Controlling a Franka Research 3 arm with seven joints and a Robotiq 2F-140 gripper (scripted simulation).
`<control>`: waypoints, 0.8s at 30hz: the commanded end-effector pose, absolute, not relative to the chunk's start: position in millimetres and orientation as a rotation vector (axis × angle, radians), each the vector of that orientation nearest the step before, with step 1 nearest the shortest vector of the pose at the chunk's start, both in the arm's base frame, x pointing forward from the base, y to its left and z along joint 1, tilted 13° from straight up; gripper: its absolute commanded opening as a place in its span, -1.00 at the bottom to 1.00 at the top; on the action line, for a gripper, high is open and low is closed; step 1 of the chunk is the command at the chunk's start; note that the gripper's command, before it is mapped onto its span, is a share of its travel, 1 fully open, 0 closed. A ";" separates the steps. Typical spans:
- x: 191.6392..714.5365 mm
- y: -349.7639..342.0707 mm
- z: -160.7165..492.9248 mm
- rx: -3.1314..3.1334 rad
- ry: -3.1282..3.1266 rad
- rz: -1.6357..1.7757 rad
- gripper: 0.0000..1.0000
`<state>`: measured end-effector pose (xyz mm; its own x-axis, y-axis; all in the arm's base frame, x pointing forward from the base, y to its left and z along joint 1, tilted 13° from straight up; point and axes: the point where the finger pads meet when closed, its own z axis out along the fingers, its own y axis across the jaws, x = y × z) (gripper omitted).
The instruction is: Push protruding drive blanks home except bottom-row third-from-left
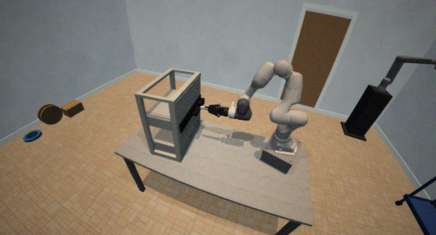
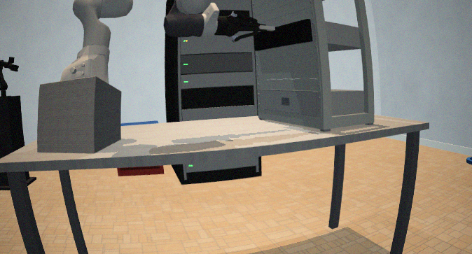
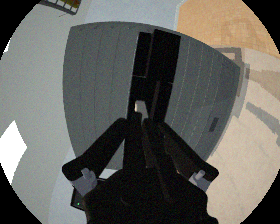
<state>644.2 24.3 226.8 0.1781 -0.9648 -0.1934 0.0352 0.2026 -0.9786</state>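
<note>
The rack [image 1: 176, 131] [image 2: 321, 75] [image 3: 98, 75] is standing upright on the desk [image 1: 226, 170] [image 2: 210, 152], its panelled front facing the arm [image 1: 294, 86] [image 2: 96, 40] and its open side frame facing away from the arm's reach. The storage chassis [image 1: 185, 123] [image 2: 294, 35] is sitting in the rack's upper half as a black band, its front pointing the same way as the rack's, towards the arm. Its long axis is running level across the rack's width, parallel to the desk top; in the wrist view that axis is appearing nearly upright, leaning slightly. Dark drive blanks [image 1: 195, 111] [image 3: 166, 55] are jutting out from the band, their outward ends pointing to the arm's side. They are blending into one another, so the row and column of each cannot be told surely.

The gripper [image 1: 204, 108] [image 2: 269, 28] [image 3: 139, 107] is reaching roughly level at the chassis front, its fingers pressing together with nothing between them. The chassis is lying directly ahead of the pale fingertips, with the band stretching away from them towards the near side post in the top view. In the wrist view, the larger dark blocks are showing beyond and above the tips. The tips are hovering at or very near the dark fronts; whether they are touching a blank cannot be told.
</note>
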 end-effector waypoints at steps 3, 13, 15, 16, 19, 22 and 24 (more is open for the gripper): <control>620.2 19.9 231.8 -1.083 1.123 -0.960 -1.00; 615.8 18.6 231.0 -1.083 1.123 -0.960 -1.00; 616.1 16.8 229.6 -1.083 1.123 -0.960 -1.00; 616.4 15.3 228.4 -1.083 1.123 -0.960 -1.00; 617.8 8.1 223.0 -1.083 1.123 -0.960 -1.00; 619.9 -2.7 214.7 -1.083 1.123 -0.960 -1.00; 621.6 -11.5 208.0 -1.083 1.123 -0.960 -1.00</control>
<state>619.2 -4.2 213.0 0.1705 -0.9646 -0.2010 0.0440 0.2112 -0.9764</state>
